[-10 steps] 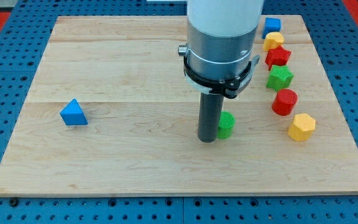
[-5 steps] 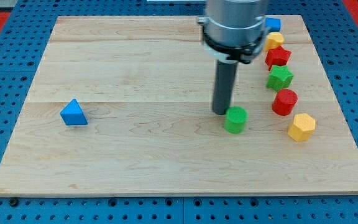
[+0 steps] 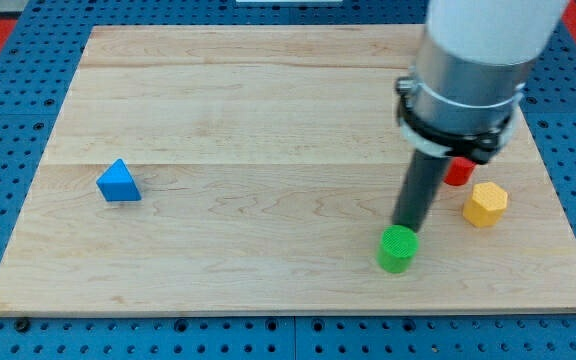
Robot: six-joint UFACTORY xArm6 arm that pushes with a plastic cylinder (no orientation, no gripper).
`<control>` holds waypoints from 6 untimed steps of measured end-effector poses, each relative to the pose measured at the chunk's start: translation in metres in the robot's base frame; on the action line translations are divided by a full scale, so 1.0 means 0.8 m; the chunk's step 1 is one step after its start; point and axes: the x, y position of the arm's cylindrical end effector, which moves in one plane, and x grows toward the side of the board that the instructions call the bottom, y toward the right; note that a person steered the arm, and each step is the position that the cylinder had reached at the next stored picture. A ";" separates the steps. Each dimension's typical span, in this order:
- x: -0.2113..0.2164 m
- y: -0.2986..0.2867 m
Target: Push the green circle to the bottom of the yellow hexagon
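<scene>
Since the earlier frames the green circle (image 3: 398,248) has slid down and toward the view's right, and now lies near the board's bottom edge, below and left of the yellow hexagon (image 3: 486,204) and well apart from it. My tip (image 3: 405,226) touches its upper edge. There are no jaws, only the rod slanting down from the upper right. The push is under way; I judge the tip must next swing to the circle's left and drive it rightward under the hexagon.

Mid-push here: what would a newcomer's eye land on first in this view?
The big grey arm at the view's upper right, its dark rod slanting down so my tip sits just above the green circle. Next, the yellow hexagon to the right, and the lone blue triangle far left.
</scene>
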 end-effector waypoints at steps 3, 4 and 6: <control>0.004 -0.039; 0.024 -0.049; 0.072 -0.032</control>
